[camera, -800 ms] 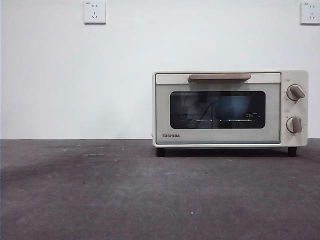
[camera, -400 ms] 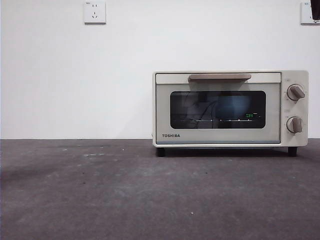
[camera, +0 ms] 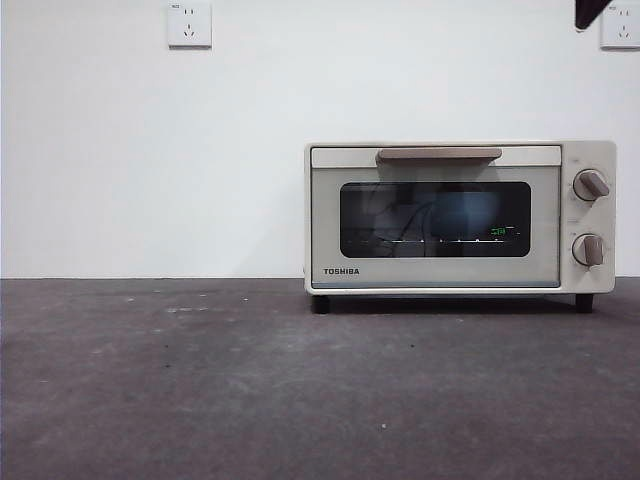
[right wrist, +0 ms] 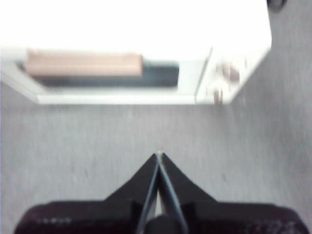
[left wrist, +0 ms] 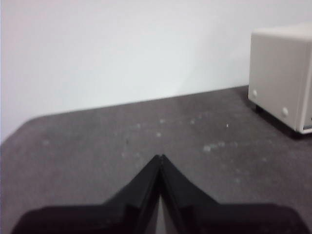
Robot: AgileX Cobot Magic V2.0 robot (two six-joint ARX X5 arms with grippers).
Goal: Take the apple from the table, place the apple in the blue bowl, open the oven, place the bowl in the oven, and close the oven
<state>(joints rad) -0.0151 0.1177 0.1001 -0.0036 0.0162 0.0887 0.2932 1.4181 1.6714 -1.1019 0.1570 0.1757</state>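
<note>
Grey, matte tabletop fills the lower part of my front view, and the table (camera: 200, 390) is faintly speckled with pale smudges and a few tiny white flecks. Behind it I see a plain white wall (camera: 150, 150) with one socket plate (camera: 190, 24) high up and a second socket plate (camera: 620, 26) near the top corner on the other side. On the table stands the oven (camera: 460, 218), cream-white, close against the wall, its door shut with the tan bar handle (camera: 439, 155) across the top of the door and two grey knobs (camera: 590, 185) stacked beside the dark window (camera: 435, 219). Through that glass I make out a dim bluish shape, the blue bowl (camera: 466, 212) inside, though I cannot see the apple at all. A black tip (camera: 590, 12) shows at the top corner of the front view above the oven; I take it to be my right arm, since the right wrist camera looks down on the oven's door and knobs from above. My right gripper (right wrist: 159, 155) hangs over bare table in front of the oven, its jaws pressed together at the tips and holding nothing. My left gripper (left wrist: 160, 157) is moving, off to the oven's side, also clenched on nothing, with the oven's blank side panel in view beyond it.
</note>
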